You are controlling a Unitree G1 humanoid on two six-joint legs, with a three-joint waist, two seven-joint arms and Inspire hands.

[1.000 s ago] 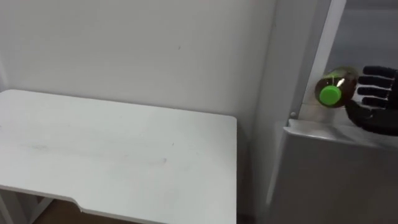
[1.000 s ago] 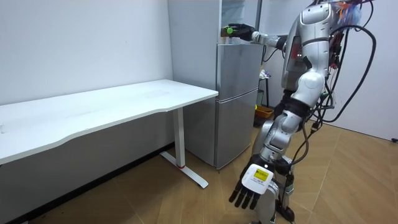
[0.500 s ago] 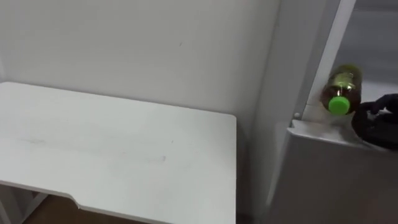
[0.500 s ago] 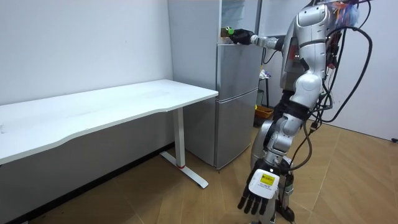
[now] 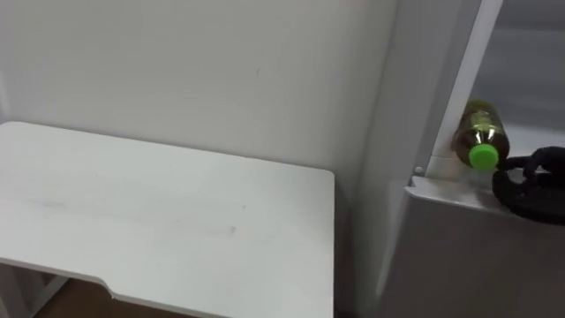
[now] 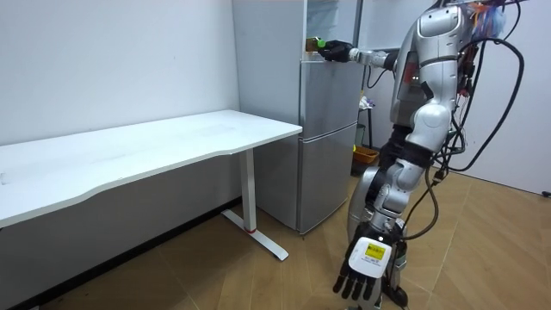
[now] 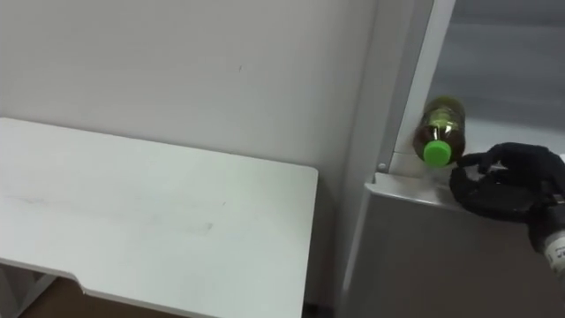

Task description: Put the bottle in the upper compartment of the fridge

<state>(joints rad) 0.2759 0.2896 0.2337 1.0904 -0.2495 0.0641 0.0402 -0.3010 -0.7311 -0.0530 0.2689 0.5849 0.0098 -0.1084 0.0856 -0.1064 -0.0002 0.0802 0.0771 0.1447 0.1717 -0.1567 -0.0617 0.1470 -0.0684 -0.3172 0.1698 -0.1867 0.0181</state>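
the robot stands facing the fridge [image 6: 327, 138], its right arm stretched out to the open upper compartment [image 5: 528, 132]. the bottle [image 5: 483, 131] lies on its side at the very front of that compartment's floor, just above the lower door [image 5: 468, 256], with its green cap [image 5: 482, 156] pointing out toward the robot. the right hand [image 5: 530, 184] sits just beside the cap with its fingers clenched into a loop that holds nothing. a fingertip is very near the cap, though i can't tell if it touches. the left hand [image 6: 363, 271] hangs low at the robot's side, fingers relaxed. the white table [image 5: 177, 212] next to the fridge is not in play. to my eye the bottle is in but only barely, and that is the worry: it is round, lying flat and close to the lip, so a brush from those curled fingers could roll it or drag it out by the cap and drop it to the floor. a cap sticking out could also block the door when it closes.
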